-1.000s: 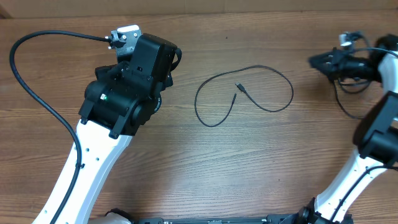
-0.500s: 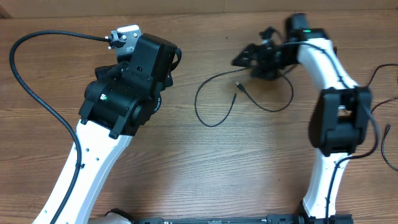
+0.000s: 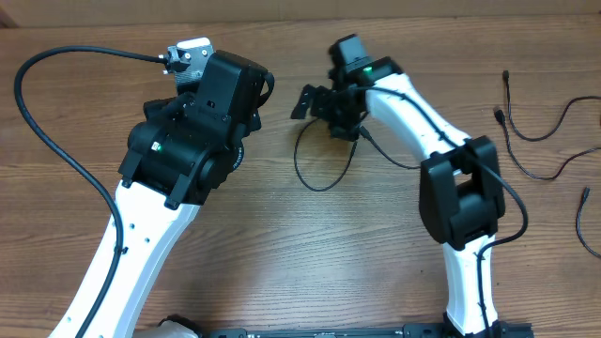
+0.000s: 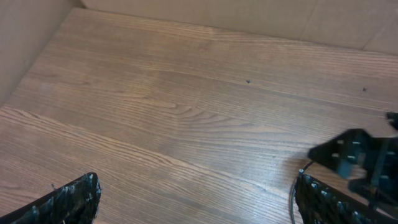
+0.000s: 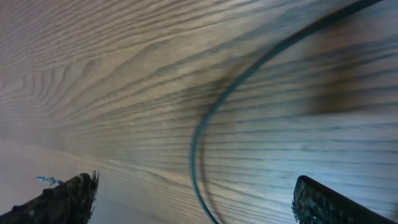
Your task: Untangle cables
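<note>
One thin black cable (image 3: 321, 184) lies in a loop at the table's middle; its plug ends are just beside the right gripper. My right gripper (image 3: 315, 105) hangs open over the loop's upper left part. The blurred right wrist view shows that cable (image 5: 203, 127) curving across the wood between the wide-apart fingers, with the right gripper (image 5: 199, 205) holding nothing. More thin cables (image 3: 529, 137) lie at the right edge. My left gripper (image 4: 199, 205) is open over bare wood, with a strand of cable (image 4: 291, 200) beside its right finger.
The left arm's thick black cord (image 3: 56, 141) arcs across the table's left side. A cardboard wall (image 4: 217, 15) closes the back and left. From the left wrist view, the right gripper's black body (image 4: 357, 155) shows at the right edge.
The right arm swung from the table's right edge leftward to the middle loop, and its jaws opened. Thin cables now lie uncovered at the right edge. The left arm stayed still.
</note>
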